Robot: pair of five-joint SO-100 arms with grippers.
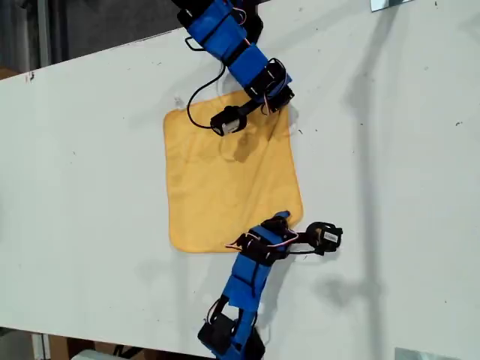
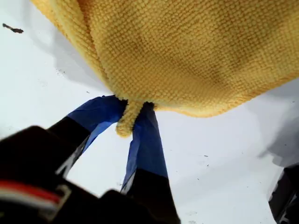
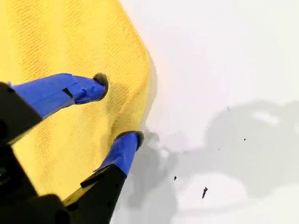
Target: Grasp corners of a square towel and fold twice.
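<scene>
The yellow-orange towel point(image 1: 225, 180) lies spread as a square on the white table. In the exterior view my first gripper point(image 1: 289, 223) is at its lower right corner. The first wrist view shows that gripper point(image 2: 133, 108) shut on the corner point(image 2: 124, 125), with the towel point(image 2: 187, 51) raised off the table and casting a shadow. My second gripper point(image 1: 279, 102) is at the upper right corner in the exterior view. It point(image 3: 117, 111) is open. One blue-taped finger point(image 3: 79, 88) rests on the towel point(image 3: 56, 42), and the other finger point(image 3: 124, 149) is at its edge.
The white table point(image 1: 90, 187) runs wide on both sides of the towel in the exterior view. A black cable point(image 1: 196, 99) loops over the towel's upper edge. Small dark marks point(image 3: 204, 191) dot the table by the second gripper. Arm shadows fall toward the exterior view's right.
</scene>
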